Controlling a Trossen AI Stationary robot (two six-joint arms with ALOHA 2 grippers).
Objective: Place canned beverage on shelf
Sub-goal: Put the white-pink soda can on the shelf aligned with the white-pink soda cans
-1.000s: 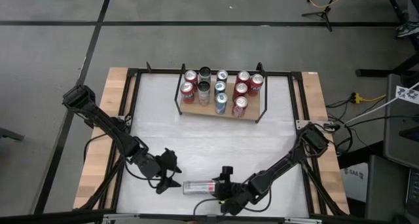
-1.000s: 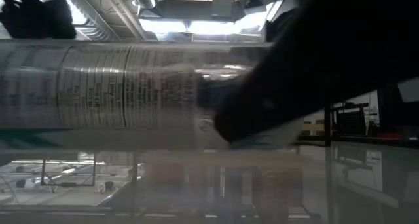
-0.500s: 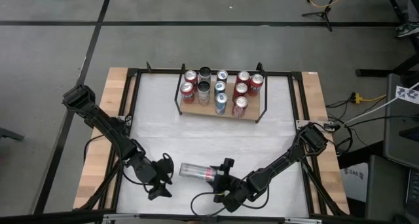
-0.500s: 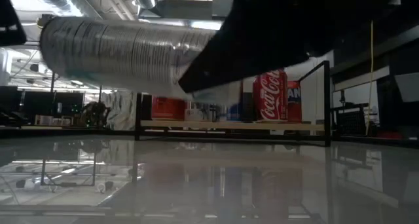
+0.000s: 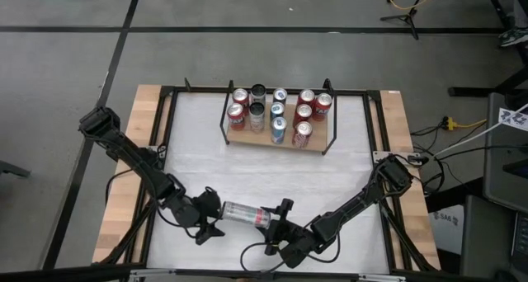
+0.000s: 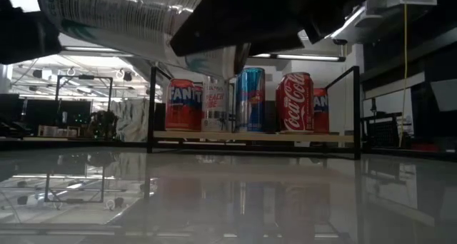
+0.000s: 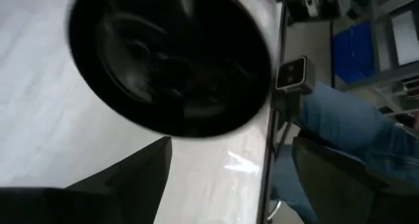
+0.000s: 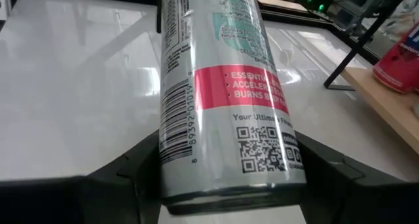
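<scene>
The right pincer (image 5: 279, 224) pinches one end of the slim silver can (image 5: 245, 213), held horizontal above the table (image 5: 346, 175) well short of the shelf (image 5: 277, 139), while the spread left pincer (image 5: 216, 218) flanks the other end; a mistimed handover risks dropping it.

- My left arm (image 5: 132, 160) is dark, nearly black, built of slim tube links between bulkier rounded joints.
- My right arm (image 5: 363, 204) matches it in the same dark finish, with a chunky block at its elbow.
- Thin black cables run along both arms and loop loosely under my right wrist.
- My right gripper (image 8: 222, 178) has two flat, matte black fingers (image 8: 131, 168) with angled edges.
- My left gripper (image 5: 208, 216) ends in plain black fingers (image 7: 124, 178) too.
</scene>
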